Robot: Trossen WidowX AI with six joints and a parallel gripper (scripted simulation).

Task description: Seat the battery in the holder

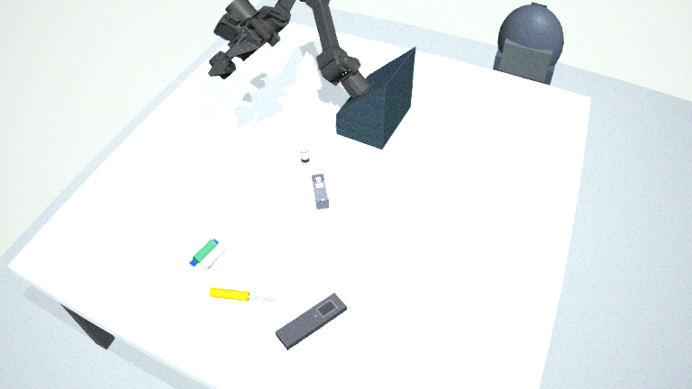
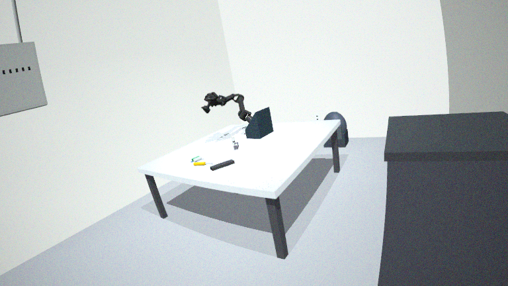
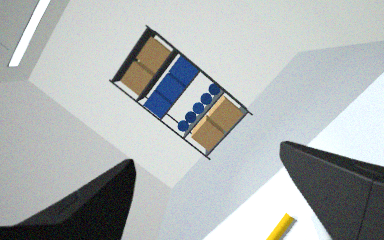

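The battery (image 1: 305,155), a small pale cylinder with a dark band, is on the white table just beyond the holder, outside it; whether it stands or lies is hard to tell. The narrow grey holder (image 1: 320,193) (image 2: 235,147) has no battery in it. A pale fitting shows inside its far end; spring and lip are too small to tell apart. My gripper (image 1: 220,47) (image 2: 205,103) (image 3: 208,154) is open and empty, raised high above the table's far left part, well away from both. The wrist view shows neither battery nor holder.
A dark wedge-shaped block (image 1: 395,104) (image 2: 264,125) stands beside the arm's base. Nearer the front lie a green-and-blue item (image 1: 204,251), a yellow screwdriver (image 1: 229,294) (image 2: 199,163) (image 3: 281,227) and a dark handheld device (image 1: 303,324) (image 2: 221,165). A shelf rack shows in the wrist view.
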